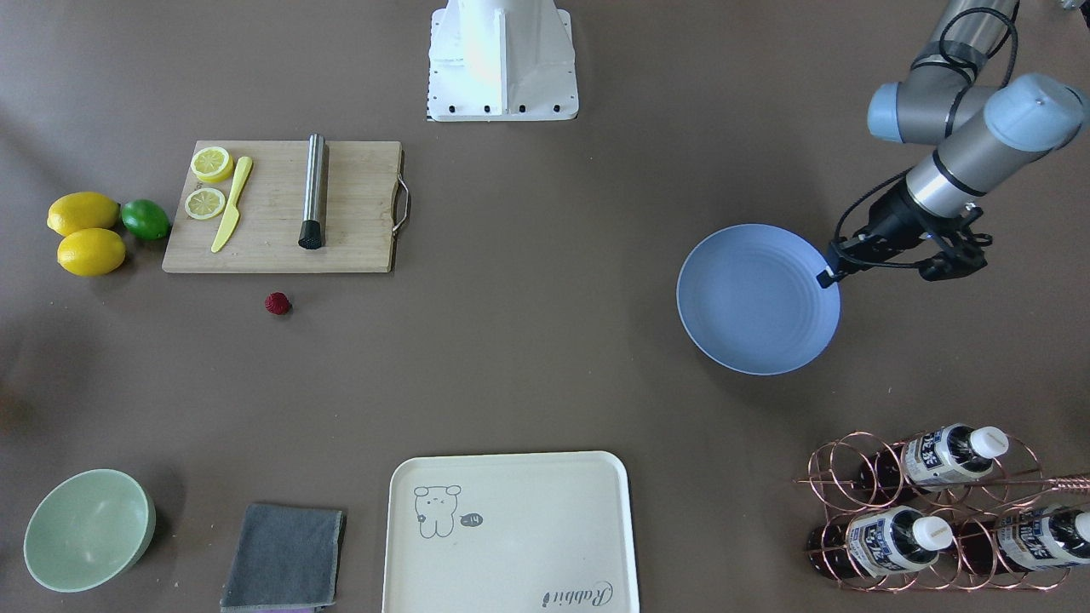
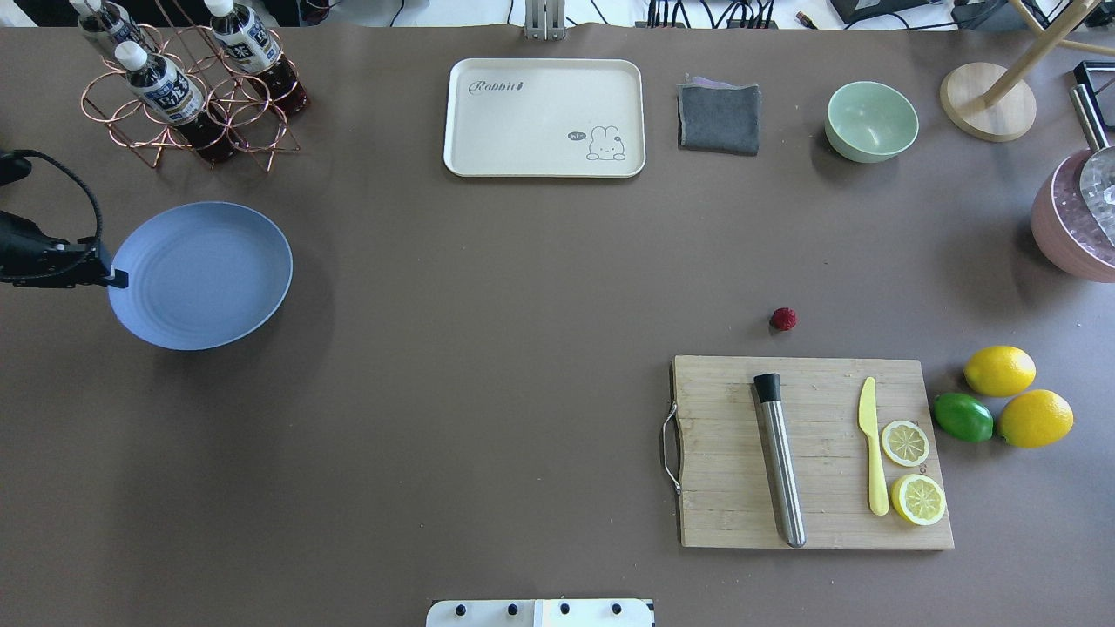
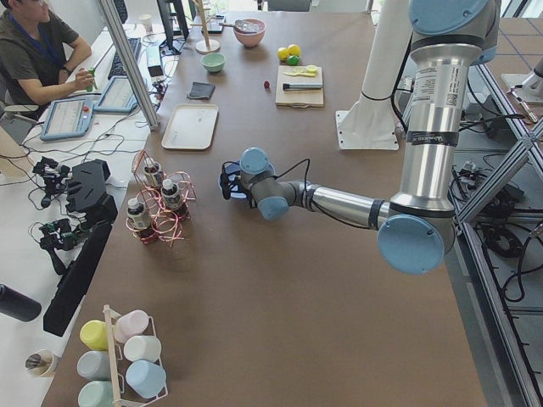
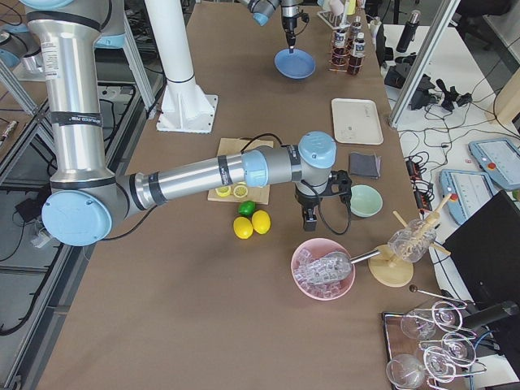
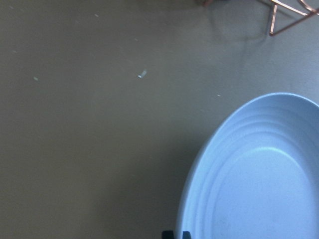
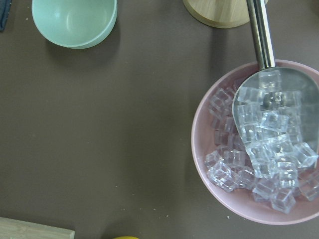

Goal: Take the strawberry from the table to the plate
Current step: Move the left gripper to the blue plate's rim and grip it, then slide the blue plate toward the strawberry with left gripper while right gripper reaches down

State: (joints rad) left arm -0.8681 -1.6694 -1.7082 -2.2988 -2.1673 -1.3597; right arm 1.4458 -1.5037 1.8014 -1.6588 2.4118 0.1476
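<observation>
The strawberry (image 1: 278, 304) (image 2: 783, 319), small and dark red, lies on the brown table (image 2: 488, 348) just off the cutting board's far edge. The light-blue plate (image 1: 758, 298) (image 2: 200, 274) (image 5: 259, 174) is far across the table, on my left side. My left gripper (image 1: 828, 274) (image 2: 118, 279) (image 5: 177, 234) is shut on the plate's rim. A wide shadow lies under the plate. My right gripper (image 4: 308, 223) hangs above the table between the lemons and the ice bowl. It shows only in the exterior right view, so I cannot tell whether it is open or shut.
A cutting board (image 2: 810, 453) carries a metal rod, a yellow knife and two lemon slices. Two lemons (image 2: 1000, 370) and a lime (image 2: 962, 416) lie beside it. A cream tray (image 2: 544, 117), grey cloth (image 2: 719, 117), green bowl (image 2: 871, 120), bottle rack (image 2: 187, 96) and pink ice bowl (image 6: 259, 149) line the edges.
</observation>
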